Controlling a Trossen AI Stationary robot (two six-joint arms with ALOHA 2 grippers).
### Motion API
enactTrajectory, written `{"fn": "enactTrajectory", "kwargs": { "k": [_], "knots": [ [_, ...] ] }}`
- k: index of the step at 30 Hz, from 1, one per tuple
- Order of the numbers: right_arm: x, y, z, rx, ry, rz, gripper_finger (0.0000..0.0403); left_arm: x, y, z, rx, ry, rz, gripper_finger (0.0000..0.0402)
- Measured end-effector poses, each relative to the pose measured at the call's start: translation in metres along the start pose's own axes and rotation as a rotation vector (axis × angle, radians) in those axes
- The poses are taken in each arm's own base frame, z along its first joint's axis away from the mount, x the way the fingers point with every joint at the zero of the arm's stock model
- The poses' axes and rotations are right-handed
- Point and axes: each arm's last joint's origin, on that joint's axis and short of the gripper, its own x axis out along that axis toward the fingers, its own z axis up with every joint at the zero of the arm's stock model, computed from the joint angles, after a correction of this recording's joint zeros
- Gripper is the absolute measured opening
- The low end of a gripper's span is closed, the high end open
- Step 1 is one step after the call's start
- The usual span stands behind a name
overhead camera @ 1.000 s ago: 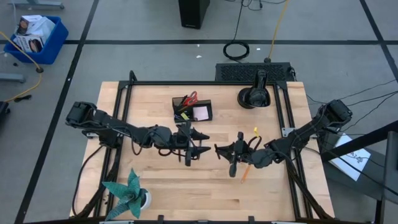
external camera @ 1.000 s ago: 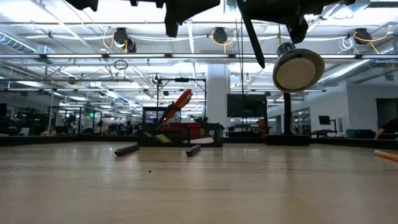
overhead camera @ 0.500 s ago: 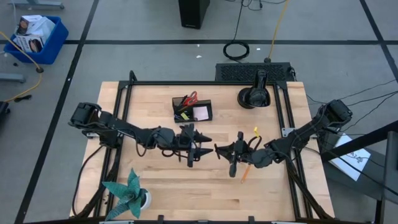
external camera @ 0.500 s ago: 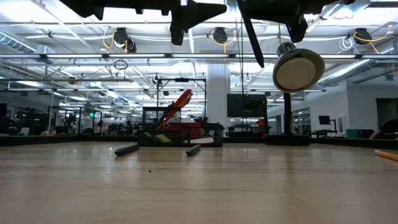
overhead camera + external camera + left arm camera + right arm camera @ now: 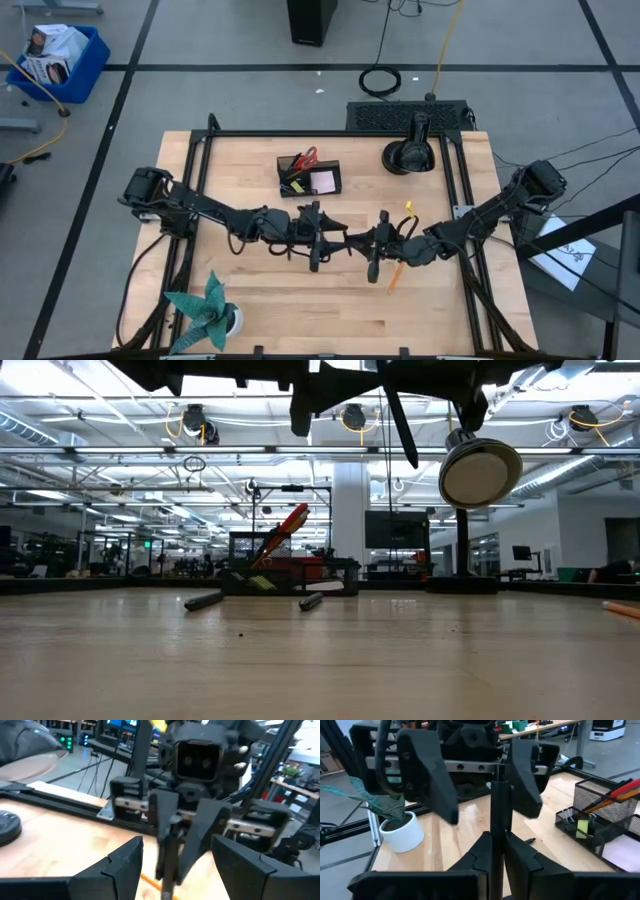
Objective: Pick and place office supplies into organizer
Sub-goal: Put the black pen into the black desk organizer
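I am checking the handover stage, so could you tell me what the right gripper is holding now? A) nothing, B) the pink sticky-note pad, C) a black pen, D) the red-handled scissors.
C: in the right wrist view the right gripper is shut on an upright black pen, facing the open left gripper.

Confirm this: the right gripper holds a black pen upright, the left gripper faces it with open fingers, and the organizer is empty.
Not empty. The high view shows the organizer already holding red-handled scissors and a pink sticky-note pad. The right gripper does hold the black pen; the left gripper is open.
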Motion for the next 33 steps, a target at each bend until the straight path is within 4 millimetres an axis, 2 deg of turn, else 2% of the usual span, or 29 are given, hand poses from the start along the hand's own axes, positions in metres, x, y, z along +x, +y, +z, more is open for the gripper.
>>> {"fn": "enactTrajectory", "kwargs": {
  "k": [7,10,14,24,27,29,33],
  "knots": [
    [-0.0002,0.0002,0.0003,0.002,-0.002,0.002,0.0025,0.0004,0.0004,0.0009,0.003,-0.017,0.009,0.0238],
    [-0.0001,0.0002,0.0002,0.002,-0.002,0.002,0.0025,0.0007,0.0028,0.0028,-0.002,-0.024,-0.002,0.0224],
    [-0.0002,0.0007,0.0015,0.009,-0.013,0.006,0.0026,0.001,0.0044,0.0032,-0.041,-0.019,-0.013,0.0172],
    [-0.0005,0.0011,0.001,0.008,-0.01,0.007,0.0029,0.0004,-0.0001,0.0019,0.014,-0.018,-0.022,0.004],
    [-0.0005,0.001,0.0008,0.0,-0.008,0.007,0.0035,0.0002,-0.001,0.0017,0.044,-0.018,-0.024,0.0036],
    [-0.0005,0.0008,0.0002,-0.004,-0.003,0.004,0.0041,0.0003,0.0,0.0018,0.006,-0.02,-0.009,0.0036],
    [-0.0006,0.0011,-0.0003,0.009,0.004,0.018,0.0056,0.0006,0.0023,0.0022,-0.038,-0.022,0.003,0.0064]
  ]
}}
